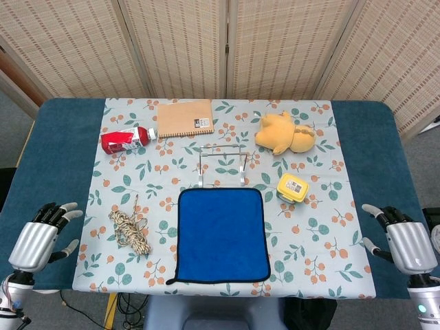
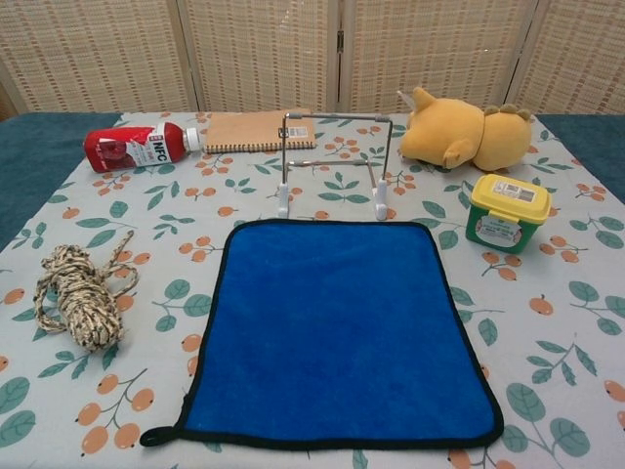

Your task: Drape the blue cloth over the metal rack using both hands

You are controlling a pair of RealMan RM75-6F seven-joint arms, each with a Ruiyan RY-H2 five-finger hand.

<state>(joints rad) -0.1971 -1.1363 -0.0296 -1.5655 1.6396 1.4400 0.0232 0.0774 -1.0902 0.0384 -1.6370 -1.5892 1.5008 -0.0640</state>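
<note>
Blue cloth [image 1: 221, 234] lies flat just near of metal rack [image 1: 221, 165]; left hand [image 1: 38, 240] and right hand [image 1: 405, 244] empty, fingers spread, at near corners.

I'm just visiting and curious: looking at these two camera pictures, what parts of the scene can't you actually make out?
- Both hands: absent from the chest view; in the head view the left hand and right hand have their arms cut off by the bottom edge.
- Table under the blue cloth: covered.
- Yellow tub: label print too small.
- Plush toy: face turned away.
- Metal rack: thin, faint in the head view.
</note>
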